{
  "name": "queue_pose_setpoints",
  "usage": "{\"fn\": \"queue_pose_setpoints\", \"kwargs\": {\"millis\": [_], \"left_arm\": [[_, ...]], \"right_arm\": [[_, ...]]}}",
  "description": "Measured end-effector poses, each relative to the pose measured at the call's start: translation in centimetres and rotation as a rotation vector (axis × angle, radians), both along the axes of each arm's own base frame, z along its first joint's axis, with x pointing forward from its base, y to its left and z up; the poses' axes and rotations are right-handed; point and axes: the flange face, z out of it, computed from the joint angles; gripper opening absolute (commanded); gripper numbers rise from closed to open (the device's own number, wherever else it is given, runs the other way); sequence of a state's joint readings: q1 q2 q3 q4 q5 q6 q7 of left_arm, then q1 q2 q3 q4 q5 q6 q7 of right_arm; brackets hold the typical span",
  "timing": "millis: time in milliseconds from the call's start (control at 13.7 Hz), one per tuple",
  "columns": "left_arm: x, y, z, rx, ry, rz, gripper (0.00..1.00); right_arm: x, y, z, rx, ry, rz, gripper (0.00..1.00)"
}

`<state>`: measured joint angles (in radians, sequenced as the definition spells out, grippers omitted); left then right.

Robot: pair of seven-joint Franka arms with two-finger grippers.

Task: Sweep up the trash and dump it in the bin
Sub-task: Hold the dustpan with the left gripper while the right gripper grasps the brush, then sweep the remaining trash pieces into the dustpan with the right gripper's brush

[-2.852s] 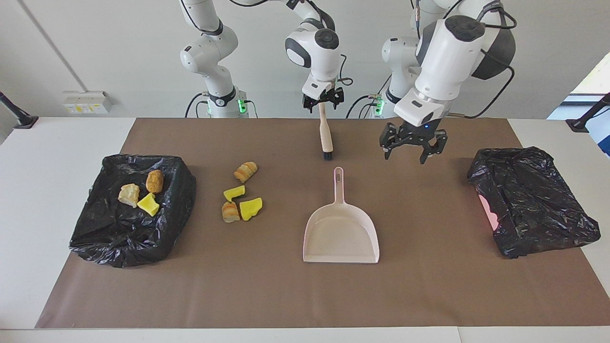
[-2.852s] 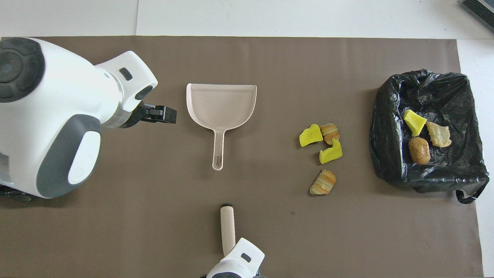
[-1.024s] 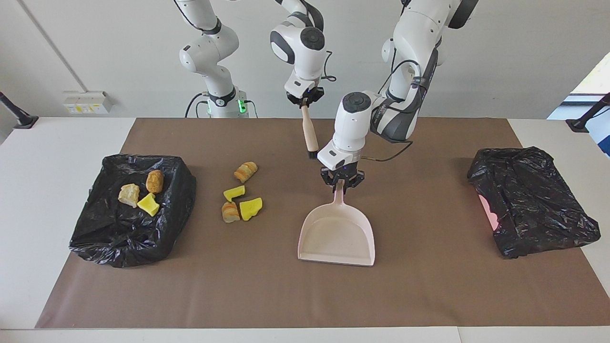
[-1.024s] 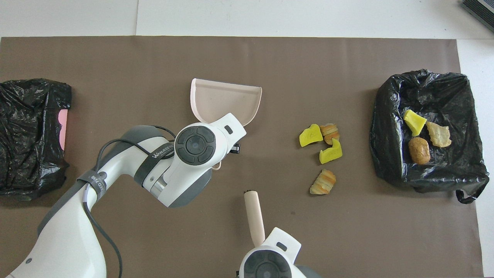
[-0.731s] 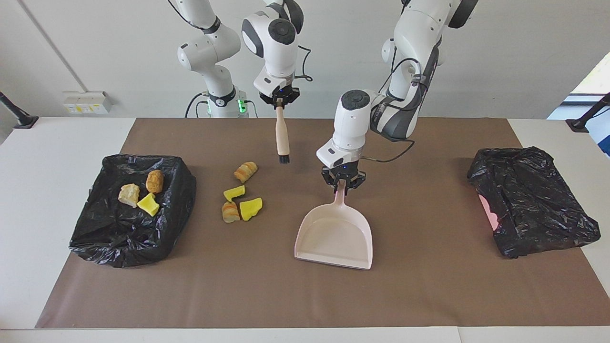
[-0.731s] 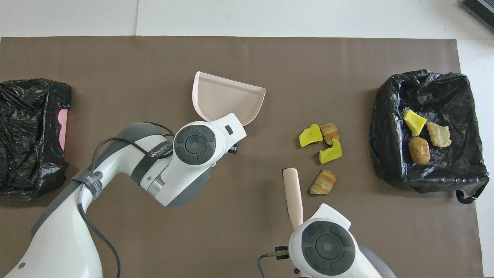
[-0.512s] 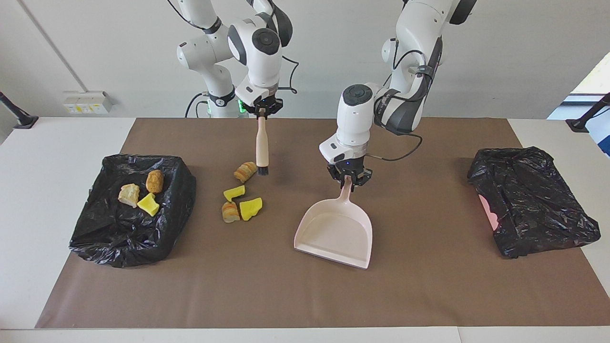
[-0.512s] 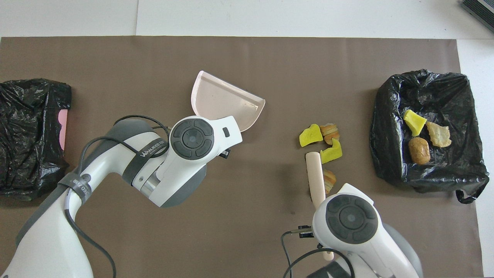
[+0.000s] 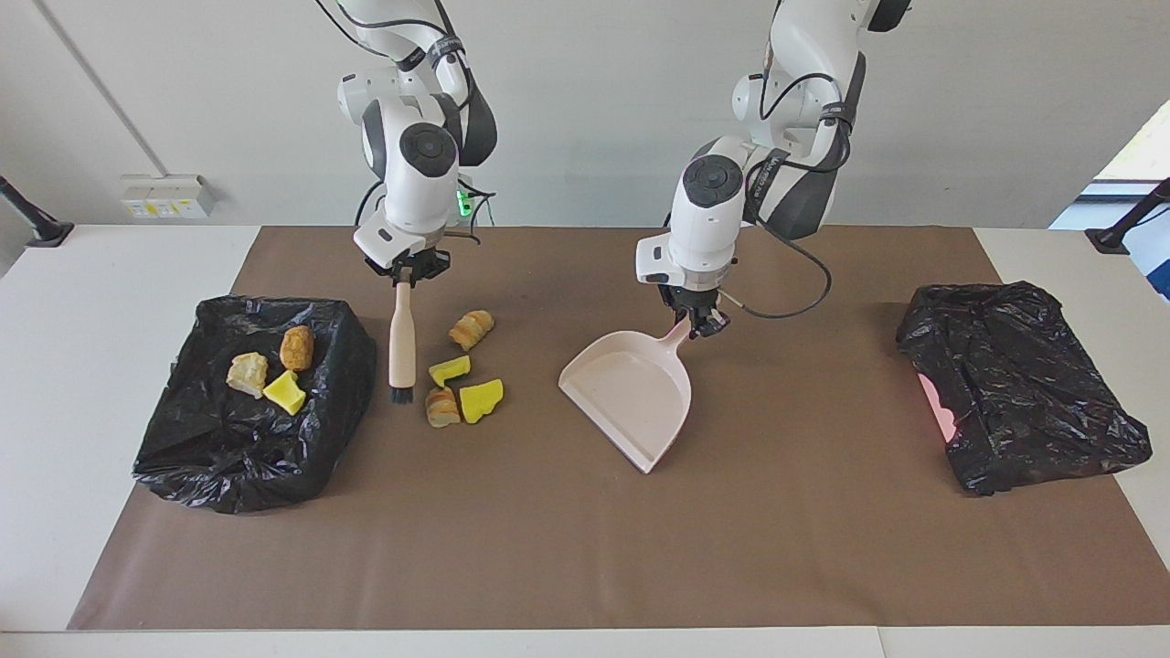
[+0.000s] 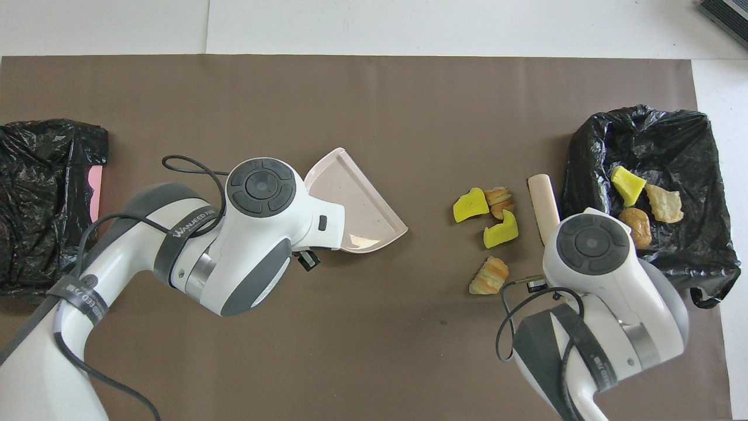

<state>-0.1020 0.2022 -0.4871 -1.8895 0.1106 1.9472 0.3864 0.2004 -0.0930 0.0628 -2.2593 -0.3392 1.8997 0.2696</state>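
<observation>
Brush (image 9: 400,352) clamped in your right gripper (image 9: 408,270), bristles down between bin (image 9: 251,402) and four trash scraps (image 9: 462,370); left gripper (image 9: 696,322) pinches dustpan (image 9: 631,402) handle, mouth turned toward scraps to catch sweep

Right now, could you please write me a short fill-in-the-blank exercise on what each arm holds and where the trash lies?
1. The left claw is shut on the handle of the pink ____.
2. The right claw holds a wooden-handled ____.
3. ____ trash scraps lie loose on the brown mat.
4. Three scraps lie in the black-lined ____.

Answers: dustpan; brush; Four; bin
</observation>
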Motion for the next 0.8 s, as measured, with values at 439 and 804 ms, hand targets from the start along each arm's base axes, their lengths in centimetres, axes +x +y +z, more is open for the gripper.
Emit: {"fn": "queue_pose_setpoints", "kwargs": {"millis": [439, 804], "left_arm": [[-1.1, 0.6, -0.9, -0.025, 0.023, -0.308, 0.0], [-2.2, 0.4, -2.8, -0.038, -0.001, -0.342, 0.0]], "right_arm": [[4.1, 0.5, -5.4, -0.015, 0.033, 0.032, 0.0], [3.2, 6.7, -6.5, 0.137, 0.083, 0.002, 0.0]]}}
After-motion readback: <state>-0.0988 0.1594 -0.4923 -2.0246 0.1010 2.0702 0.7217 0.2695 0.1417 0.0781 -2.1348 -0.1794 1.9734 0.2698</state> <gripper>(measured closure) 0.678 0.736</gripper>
